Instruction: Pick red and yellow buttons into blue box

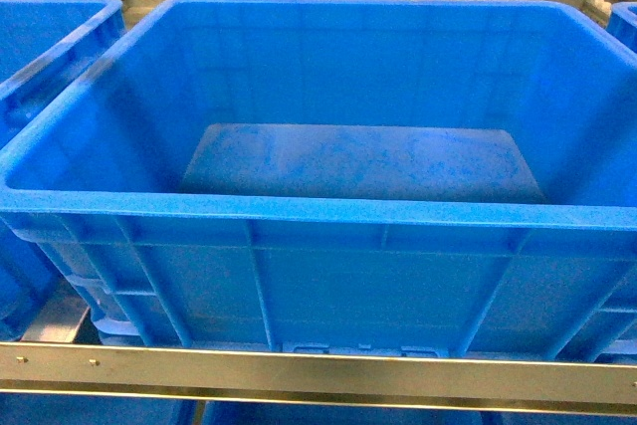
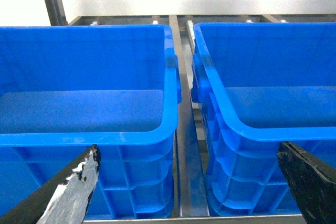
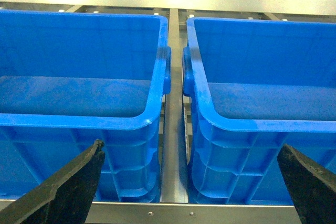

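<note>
The blue box (image 1: 318,208) fills the head view, a deep ribbed crate with a scuffed, bare bottom. The red and yellow buttons are out of view in every frame. Neither gripper shows in the head view. In the left wrist view my left gripper (image 2: 187,148) is open and holds nothing, its fingers low in front of two crates; the one on the right (image 2: 252,129) appears to be the blue box. My right gripper (image 3: 192,145) is likewise open and holds nothing, facing the gap between two crates, the blue box likely on the left (image 3: 79,119).
More blue crates stand on either side: one at the left (image 1: 50,57), a corner of one at the right (image 1: 627,22). A metal shelf rail (image 1: 318,375) runs along the front below the crates. A metal bar (image 3: 173,171) lies in the gap between crates.
</note>
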Available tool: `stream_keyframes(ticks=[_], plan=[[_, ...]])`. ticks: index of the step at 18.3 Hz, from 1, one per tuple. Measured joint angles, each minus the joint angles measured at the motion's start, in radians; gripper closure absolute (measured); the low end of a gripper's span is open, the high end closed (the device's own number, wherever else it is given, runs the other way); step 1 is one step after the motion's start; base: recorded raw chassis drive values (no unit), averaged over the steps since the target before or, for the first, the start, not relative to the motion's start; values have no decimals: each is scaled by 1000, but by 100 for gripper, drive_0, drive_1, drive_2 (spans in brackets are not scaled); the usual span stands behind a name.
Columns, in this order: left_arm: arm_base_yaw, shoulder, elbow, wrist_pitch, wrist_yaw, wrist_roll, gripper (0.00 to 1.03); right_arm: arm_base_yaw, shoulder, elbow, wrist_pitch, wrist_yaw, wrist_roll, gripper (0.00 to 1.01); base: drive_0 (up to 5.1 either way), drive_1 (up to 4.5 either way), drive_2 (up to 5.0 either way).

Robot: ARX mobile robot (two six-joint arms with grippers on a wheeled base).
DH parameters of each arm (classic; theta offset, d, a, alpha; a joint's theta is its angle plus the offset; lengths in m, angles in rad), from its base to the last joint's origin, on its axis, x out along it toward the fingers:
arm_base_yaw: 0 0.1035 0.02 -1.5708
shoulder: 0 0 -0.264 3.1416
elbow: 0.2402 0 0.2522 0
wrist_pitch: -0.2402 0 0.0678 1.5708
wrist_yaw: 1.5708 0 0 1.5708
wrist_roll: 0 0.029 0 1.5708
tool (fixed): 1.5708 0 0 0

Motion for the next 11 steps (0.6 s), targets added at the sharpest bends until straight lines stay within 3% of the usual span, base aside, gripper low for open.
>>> stream_keyframes(ticks=[11], plan=[[0, 0, 0, 0, 0, 0, 5, 0, 0, 0, 0, 0, 0, 3, 0, 0, 0]])
